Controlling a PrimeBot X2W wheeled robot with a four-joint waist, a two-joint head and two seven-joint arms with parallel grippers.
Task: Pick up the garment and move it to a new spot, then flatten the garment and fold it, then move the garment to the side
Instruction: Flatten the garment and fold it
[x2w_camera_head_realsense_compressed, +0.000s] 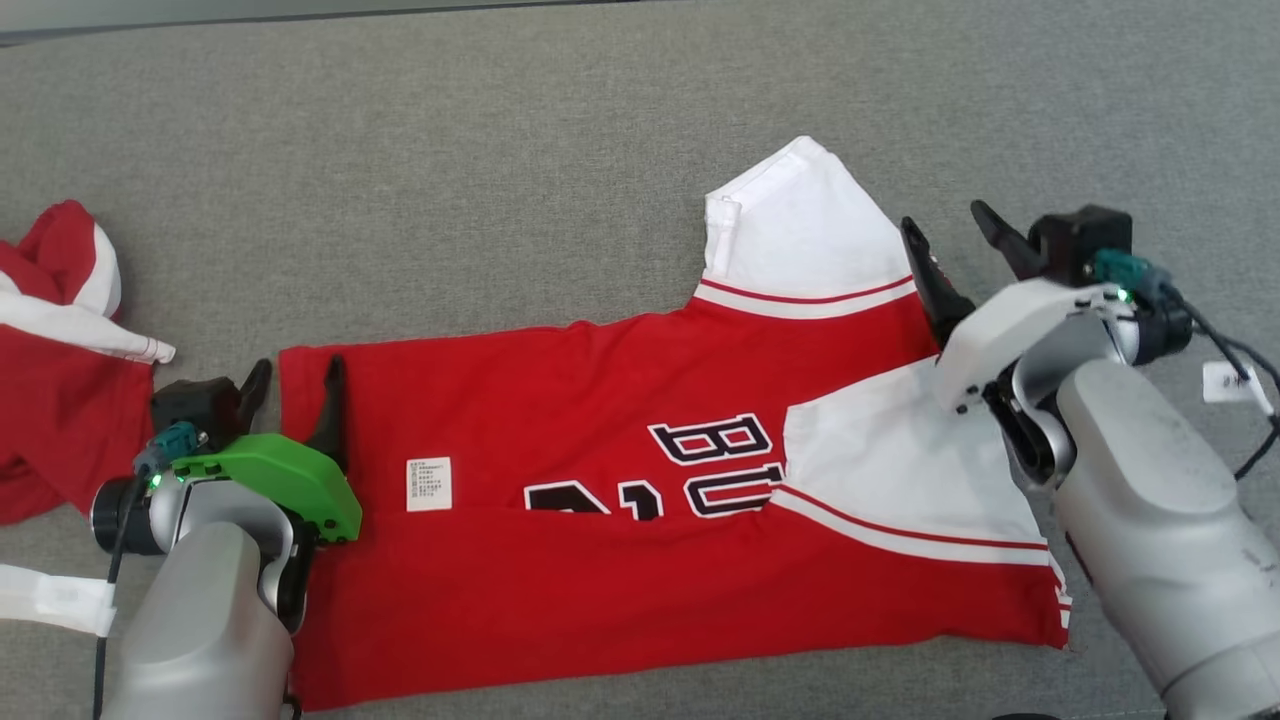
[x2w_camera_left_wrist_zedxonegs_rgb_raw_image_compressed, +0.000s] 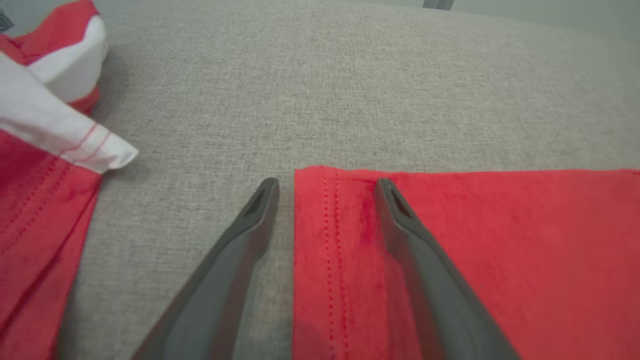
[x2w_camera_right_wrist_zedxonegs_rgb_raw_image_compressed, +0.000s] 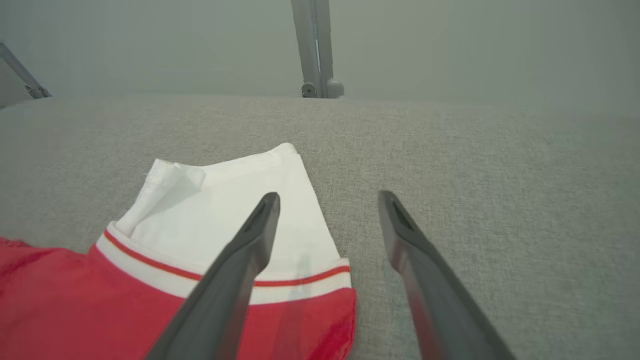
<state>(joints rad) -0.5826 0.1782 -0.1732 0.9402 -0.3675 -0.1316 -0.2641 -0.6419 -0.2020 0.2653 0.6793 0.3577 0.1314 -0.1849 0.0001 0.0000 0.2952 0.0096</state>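
Where the grey cloth-covered counter (x2w_camera_head_realsense_compressed: 560, 120) stretches across the head view, the garment (x2w_camera_head_realsense_compressed: 600, 400), a red jersey with white sleeves, is laid flat on its near half. Its long axis is set left to right: the hem is turned toward the robot's left, the sleeve end toward its right. One white sleeve (x2w_camera_head_realsense_compressed: 800, 230) is pointed away from the robot; the other (x2w_camera_head_realsense_compressed: 900, 470) is folded over the chest. A second red-and-white garment (x2w_camera_head_realsense_compressed: 60, 350) is heaped at the far left, apart from the hem. The left gripper (x2w_camera_head_realsense_compressed: 298, 370) is held at the hem's far corner, jaws spread wide, nothing gripped, one finger over red cloth, one over the counter. The right gripper (x2w_camera_head_realsense_compressed: 945, 220) is likewise wide open and empty, at the outstretched sleeve's edge. A small white label (x2w_camera_head_realsense_compressed: 428, 484) is seen on the red cloth.
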